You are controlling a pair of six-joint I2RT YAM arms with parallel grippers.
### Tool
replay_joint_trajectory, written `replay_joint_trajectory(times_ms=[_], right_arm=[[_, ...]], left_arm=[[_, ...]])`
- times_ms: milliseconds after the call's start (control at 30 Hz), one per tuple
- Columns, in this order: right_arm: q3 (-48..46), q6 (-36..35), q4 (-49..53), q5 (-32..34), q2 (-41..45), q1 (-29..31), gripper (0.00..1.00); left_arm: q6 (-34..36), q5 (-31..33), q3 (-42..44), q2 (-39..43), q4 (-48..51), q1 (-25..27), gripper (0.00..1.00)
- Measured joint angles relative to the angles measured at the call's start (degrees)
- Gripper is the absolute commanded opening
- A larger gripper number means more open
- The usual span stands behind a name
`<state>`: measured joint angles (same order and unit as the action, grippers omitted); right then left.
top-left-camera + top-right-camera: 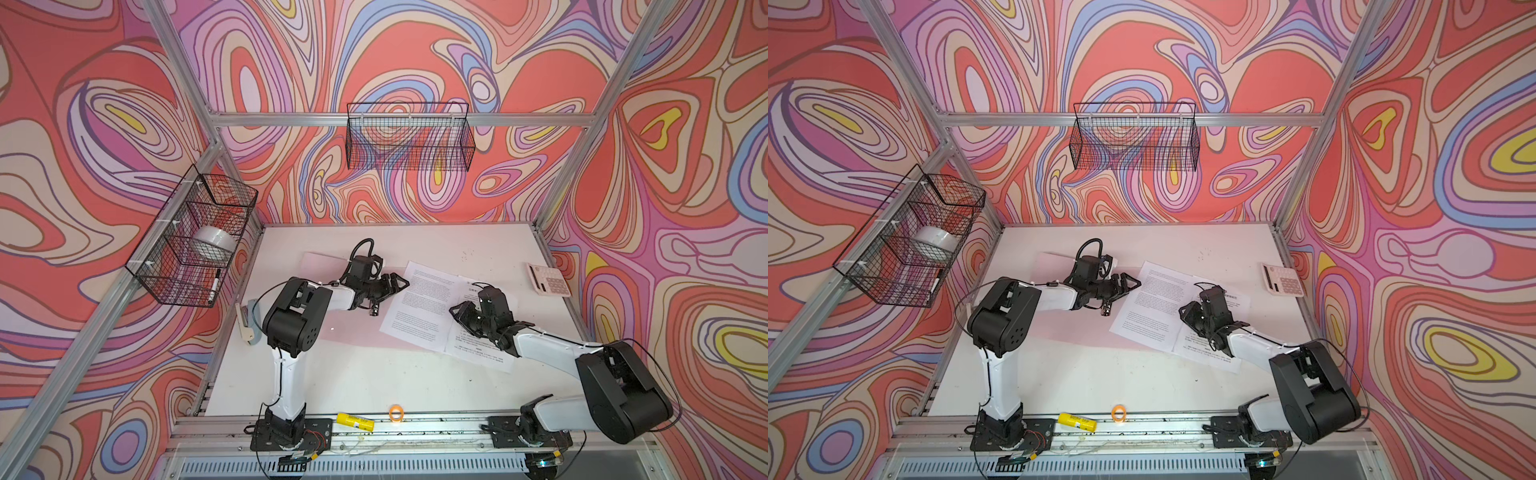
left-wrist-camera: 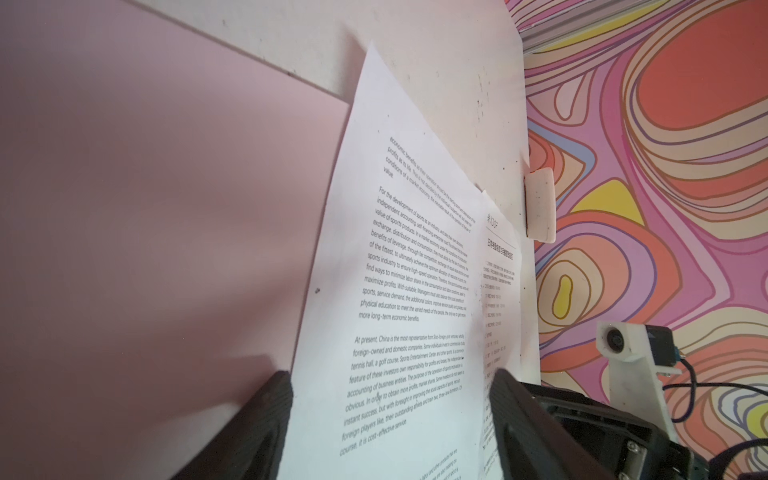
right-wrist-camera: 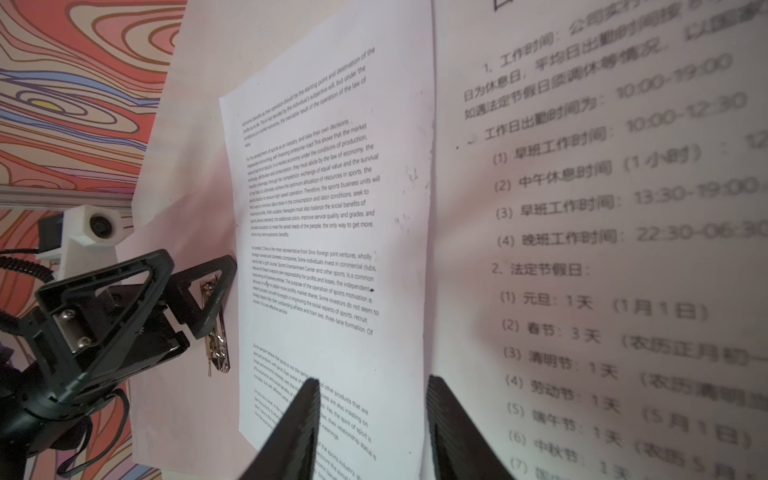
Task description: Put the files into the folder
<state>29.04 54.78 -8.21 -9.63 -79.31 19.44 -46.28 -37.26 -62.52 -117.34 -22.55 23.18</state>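
Left gripper [image 3: 201,270] open, empty, above folder [image 2: 145,208]; right gripper [image 3: 372,380] half-open astride files [image 1: 419,303], contact unclear.

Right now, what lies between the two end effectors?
A printed sheet, lying flat, fills the gap between the left end effector and the right end effector. Both top views show it.

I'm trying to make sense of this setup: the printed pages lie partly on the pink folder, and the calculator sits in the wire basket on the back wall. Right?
Not quite. The printed pages do lie partly on the pink folder, but the calculator is not in that wire basket; it lies on the table, at its right edge. Both top views show this.
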Motion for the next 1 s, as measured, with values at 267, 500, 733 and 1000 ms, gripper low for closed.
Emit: replay_joint_trajectory(times_ms=[267, 500, 733, 1000], right_arm=[[-0.13, 0.83, -2.43, -0.48, -3.21, -0.04, 0.42], [-1.49, 2.14, -5.66, -1.31, -5.99, -0.42, 0.4], [-3.43, 3.87, -15.3, -3.89, -9.73, -1.44, 0.33], [-5.03, 5.86, -23.43, -6.49, -12.59, -1.79, 0.29]], left_arm=[[-0.48, -0.26, 0.17, -0.11, -0.85, 0.0, 0.76], [-0.46, -0.28, 0.17, -0.15, -0.87, 0.0, 0.76], [-0.46, -0.31, 0.17, -0.2, -0.9, 0.0, 0.76], [-0.44, -0.44, 0.15, -0.24, -0.87, -0.02, 0.76]])
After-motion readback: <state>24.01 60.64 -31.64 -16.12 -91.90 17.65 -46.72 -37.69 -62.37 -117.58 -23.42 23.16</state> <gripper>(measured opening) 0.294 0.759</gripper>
